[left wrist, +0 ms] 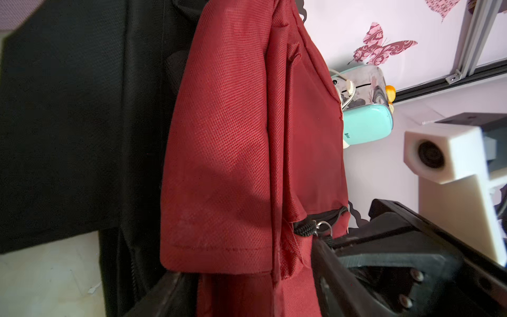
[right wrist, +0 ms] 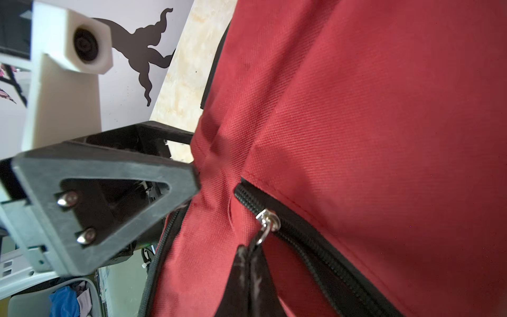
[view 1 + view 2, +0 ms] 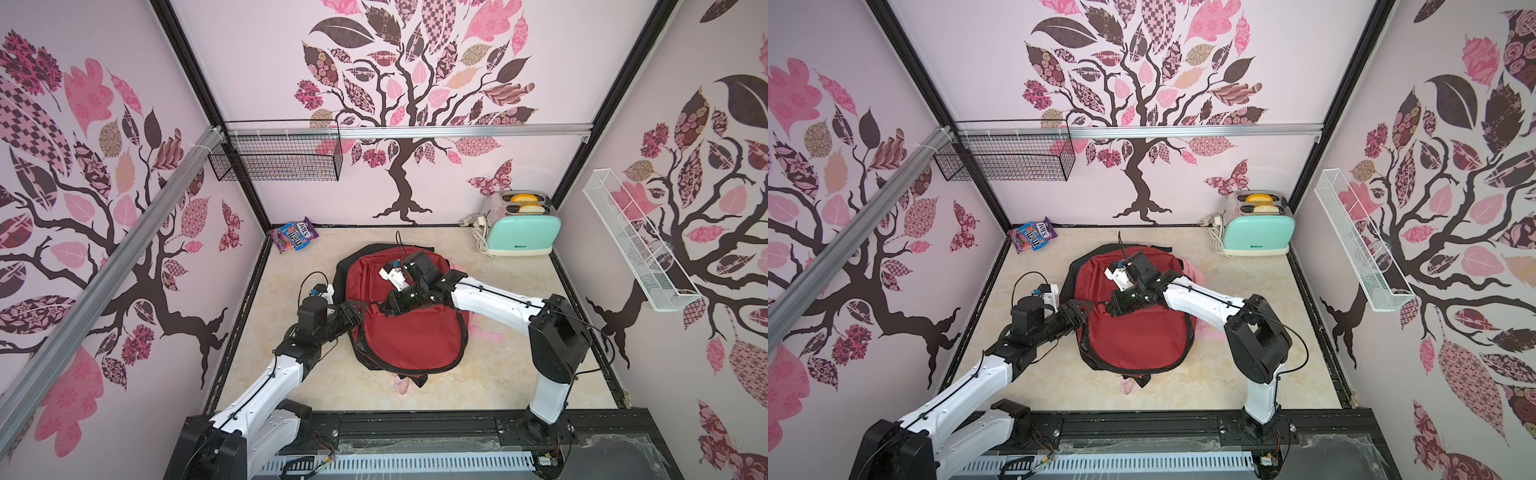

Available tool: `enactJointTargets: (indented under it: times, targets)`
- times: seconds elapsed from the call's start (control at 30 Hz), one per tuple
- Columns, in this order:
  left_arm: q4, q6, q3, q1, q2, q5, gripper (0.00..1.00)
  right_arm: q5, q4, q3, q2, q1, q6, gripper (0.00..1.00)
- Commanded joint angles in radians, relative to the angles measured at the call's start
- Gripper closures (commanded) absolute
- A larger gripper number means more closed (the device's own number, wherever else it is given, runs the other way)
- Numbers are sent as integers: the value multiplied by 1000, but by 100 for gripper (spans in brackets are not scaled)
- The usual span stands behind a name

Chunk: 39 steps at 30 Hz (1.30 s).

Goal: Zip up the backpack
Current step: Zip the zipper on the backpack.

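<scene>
The red backpack (image 3: 415,332) (image 3: 1142,336) lies flat in the middle of the table, edged with black zipper (image 2: 315,247). My right gripper (image 3: 384,309) (image 3: 1109,309) (image 2: 248,255) reaches in from the right and is shut on the dark pull hanging from the silver slider (image 2: 267,219) (image 1: 321,226) near the bag's left side. Just left of it, my left gripper (image 3: 360,309) (image 3: 1086,307) (image 1: 247,291) stands open at the bag's left edge. A fold of red fabric sits between its spread fingers (image 2: 175,175).
A mint toaster (image 3: 521,232) with its cord stands at the back right. A candy bag (image 3: 294,236) lies in the back left corner. A black wire basket (image 3: 276,158) hangs on the back rail, a white wire shelf (image 3: 636,245) on the right wall.
</scene>
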Motion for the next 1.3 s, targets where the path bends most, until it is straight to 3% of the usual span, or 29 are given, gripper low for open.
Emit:
enactJointTargets:
  times: [0.0,0.13,0.3,0.37,0.57,0.77,1.27]
  targets:
    - [40,29,34,6,11,10,32,-43,-15,38,-8,6,-16,100]
    - [-27,42,30,6,-35,-52,24,-54,-22,48,-24,6,-16,100]
    - [-291,100,119,3,-72,-264,17,-33,-75,73,-51,4,-43,100]
    - [-288,98,117,3,-84,-272,14,-28,-91,80,-54,3,-49,100]
    - [-200,89,125,3,-32,-204,11,-32,-101,72,-56,1,-55,100]
    - [-227,113,148,6,-4,-240,11,-43,-99,70,-66,-6,-56,100]
    - [65,85,110,-42,121,4,10,-94,-52,54,-14,-29,-38,100]
